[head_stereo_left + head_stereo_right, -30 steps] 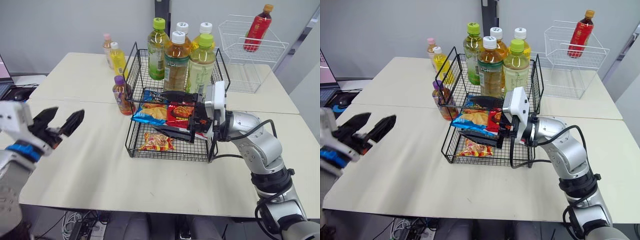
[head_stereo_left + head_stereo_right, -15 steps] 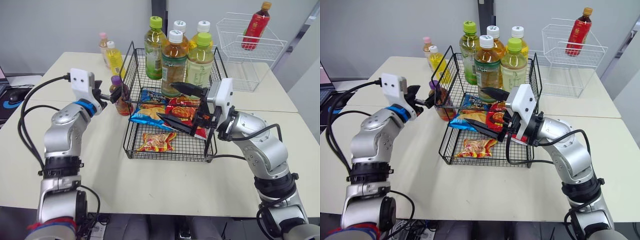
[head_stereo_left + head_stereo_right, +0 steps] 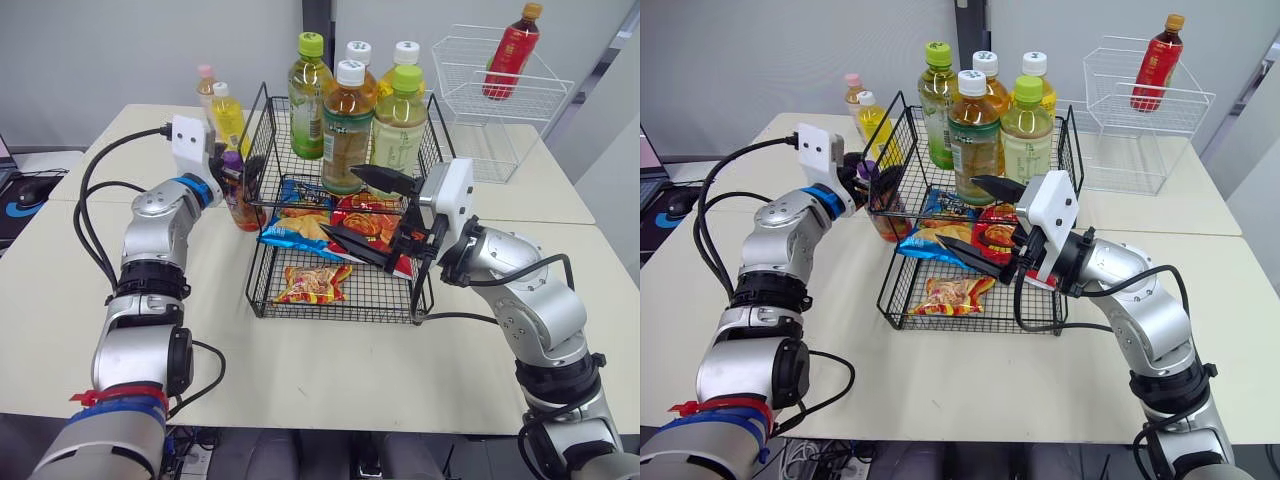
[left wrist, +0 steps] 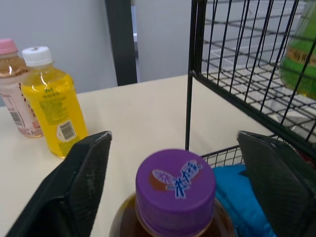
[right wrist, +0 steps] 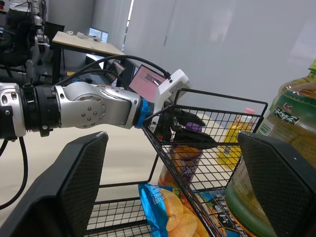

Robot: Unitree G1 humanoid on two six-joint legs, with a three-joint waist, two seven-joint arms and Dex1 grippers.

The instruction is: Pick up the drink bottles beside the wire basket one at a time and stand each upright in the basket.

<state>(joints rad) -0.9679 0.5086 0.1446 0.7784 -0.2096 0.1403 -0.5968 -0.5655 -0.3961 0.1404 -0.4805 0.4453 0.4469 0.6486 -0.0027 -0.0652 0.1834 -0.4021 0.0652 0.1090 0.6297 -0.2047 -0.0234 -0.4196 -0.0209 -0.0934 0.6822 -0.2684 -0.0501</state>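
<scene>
- The left gripper has its jaws spread wide, one on each side of the purple-capped bottle, and neither touches it. The bottle stands upright on the worktop, just beside the wire basket, against its left wall.
- One jaw sits very near that wall. On closing it could catch a wire, leaving the grip crooked or shoving the basket.
- The jaws frame the cap and neck rather than the body. A pinch that high on a smooth, rounded bottle may let it swing or slip during the lift.
- If one jaw arrives first, the bottle could tip towards the yellow bottle and the pink-capped bottle nearby.
- The right gripper, jaws parted and empty, hangs inside the basket over the snack packets. A bottle carried over the wall may meet it.
- Five bottles stand across the back, and packets cover much of the floor. Set on a packet, the bottle would likely lean or fall.
- A lift too low would knock the bottle's base on the rim.
</scene>
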